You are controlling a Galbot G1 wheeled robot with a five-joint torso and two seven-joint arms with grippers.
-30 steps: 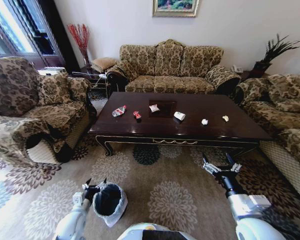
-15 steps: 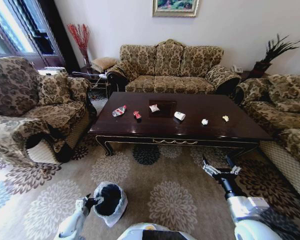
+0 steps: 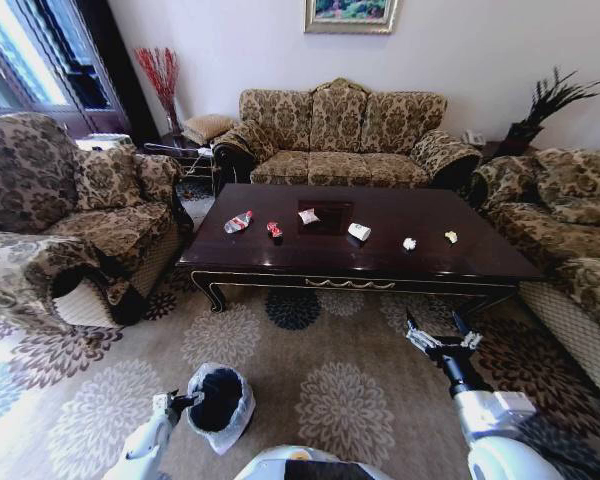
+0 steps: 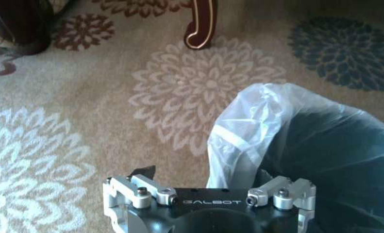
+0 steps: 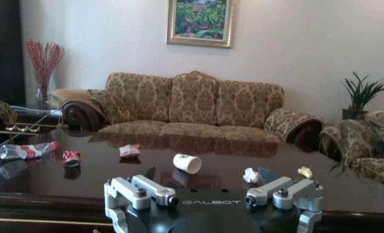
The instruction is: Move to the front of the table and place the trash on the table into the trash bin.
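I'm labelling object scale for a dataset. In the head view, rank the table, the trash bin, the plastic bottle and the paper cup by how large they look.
1. Table, by far the largest.
2. Trash bin, though it sits nearer the camera, which inflates it.
3. Plastic bottle.
4. Paper cup, close to the bottle in apparent size, so their order is uncertain.

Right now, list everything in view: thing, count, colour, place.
table: 1, dark brown, ahead.
bottle: 1, clear with red label, table's left end.
wrapper: 1, red, beside bottle.
packet: 1, white, table centre panel.
paper cup: 1, white, on its side.
paper wads: 2, white and yellowish, table's right part.
trash bin: 1, black with white liner, on carpet.
sofas: 3, floral brown, around table.
left gripper: at bin's rim, jaws open.
right gripper: above carpet before table, jaws open.
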